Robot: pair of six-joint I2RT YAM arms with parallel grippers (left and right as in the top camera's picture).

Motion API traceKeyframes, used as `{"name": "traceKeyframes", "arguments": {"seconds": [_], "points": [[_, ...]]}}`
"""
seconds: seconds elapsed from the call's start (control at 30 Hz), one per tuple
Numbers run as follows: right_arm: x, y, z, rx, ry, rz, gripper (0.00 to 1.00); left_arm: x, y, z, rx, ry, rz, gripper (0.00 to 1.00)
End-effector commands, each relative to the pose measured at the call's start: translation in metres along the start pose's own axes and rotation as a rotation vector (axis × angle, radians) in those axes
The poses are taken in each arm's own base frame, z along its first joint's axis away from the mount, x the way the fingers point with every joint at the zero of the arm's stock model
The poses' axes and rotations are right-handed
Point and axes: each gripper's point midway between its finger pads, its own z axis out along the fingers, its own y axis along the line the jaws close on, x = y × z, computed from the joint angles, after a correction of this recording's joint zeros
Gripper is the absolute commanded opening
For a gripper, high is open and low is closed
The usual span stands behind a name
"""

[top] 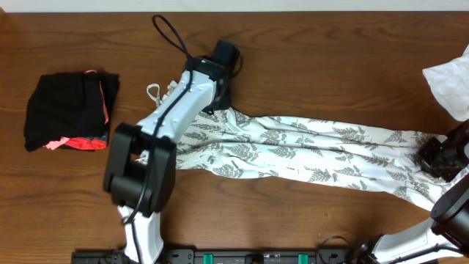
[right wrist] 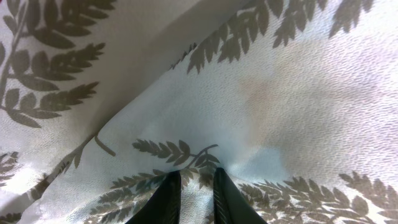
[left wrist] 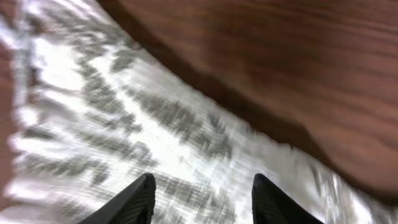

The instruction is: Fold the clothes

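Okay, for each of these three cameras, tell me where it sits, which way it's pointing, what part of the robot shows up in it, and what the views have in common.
Overhead: fixed above the table, looking straight down; both arms show, the left arm lying over the fern-print dress.
Left wrist: on the left arm, looking down past the open left gripper at blurred dress and bare table.
Right wrist: close above the dress; the right gripper pinches a pucker of it.
Shared: all three views show the dress.
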Motion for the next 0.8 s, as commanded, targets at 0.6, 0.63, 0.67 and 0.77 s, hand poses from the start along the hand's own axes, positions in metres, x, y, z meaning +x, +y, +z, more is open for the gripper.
{"name": "traceKeyframes", "arguments": {"seconds": [0.6, 0.63, 0.67, 0.77], "points": [[0.01, 0.001, 0.008, -0.012, 0.038, 0.016, 0.18, 0.129, 0.015, -0.025, -0.048, 0.328, 0.133, 0.27], [0.01, 0.001, 0.008, -0.015, 0.038, 0.016, 0.17, 0.131, 0.013, -0.021, -0.043, 0.322, 0.138, 0.27], [0.01, 0.002, 0.008, -0.019, 0.039, 0.016, 0.17, 0.132, 0.009, -0.014, -0.032, 0.305, 0.141, 0.27], [0.011, 0.002, 0.008, -0.018, 0.042, 0.016, 0.17, 0.134, 0.004, 0.004, -0.007, 0.271, 0.14, 0.27]]}}
